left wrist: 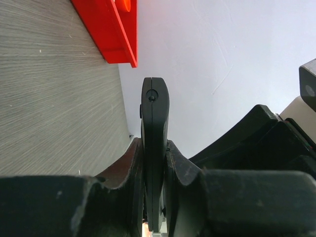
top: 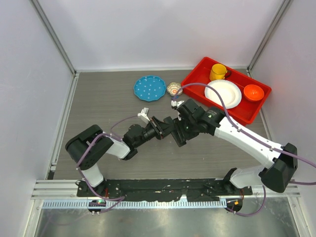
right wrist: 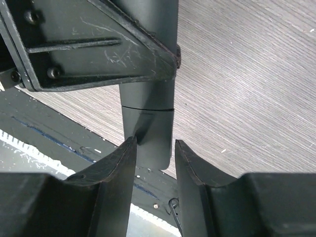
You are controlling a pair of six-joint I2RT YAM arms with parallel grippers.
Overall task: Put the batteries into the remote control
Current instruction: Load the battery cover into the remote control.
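**A:** What is the left hand (left wrist: 153, 146) doing?

**B:** It's clamped on the remote control (left wrist: 155, 111). The slim black bar stands edge-on between its fingers (left wrist: 178, 168) and pokes out past the tips, up off the counter (left wrist: 59, 98).

**A:** And the right hand (right wrist: 155, 143)?

**B:** Its fingers (right wrist: 118, 165) sit apart, one on each side of the remote's free end. Pressing it or only flanking it — I can't tell.

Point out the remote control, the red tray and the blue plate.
remote control (left wrist: 155, 128), left wrist view, on its narrow side edge, seen end-on.
red tray (top: 199, 73), top external view, on bare floor near its left corner.
blue plate (top: 149, 88), top external view, on its centre.
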